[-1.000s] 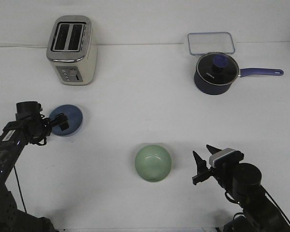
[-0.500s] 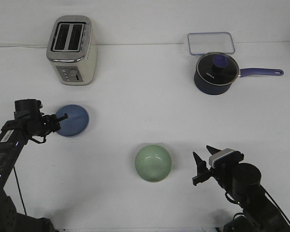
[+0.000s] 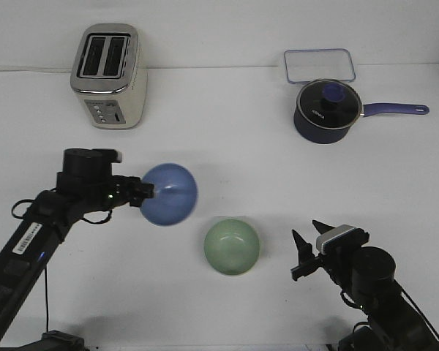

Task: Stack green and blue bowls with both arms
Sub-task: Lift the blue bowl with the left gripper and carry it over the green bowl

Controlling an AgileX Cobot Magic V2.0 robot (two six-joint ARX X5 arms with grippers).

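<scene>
Stacking is underway but not done: the left gripper (image 3: 140,193) is clamped on the rim of the blue bowl (image 3: 168,194), holding it raised and tilted just up-left of the green bowl (image 3: 232,246), which sits empty on the table; the right gripper (image 3: 307,251) hangs open, holding nothing

From my feed I see a plain white worktop (image 3: 227,146) under even, soft light, with faint shadows. Its far edge meets a white wall (image 3: 219,29). A cream and silver toaster (image 3: 108,75) stands far left; far right, a clear lidded container (image 3: 320,65) sits just behind a dark navy saucepan (image 3: 326,110)
</scene>
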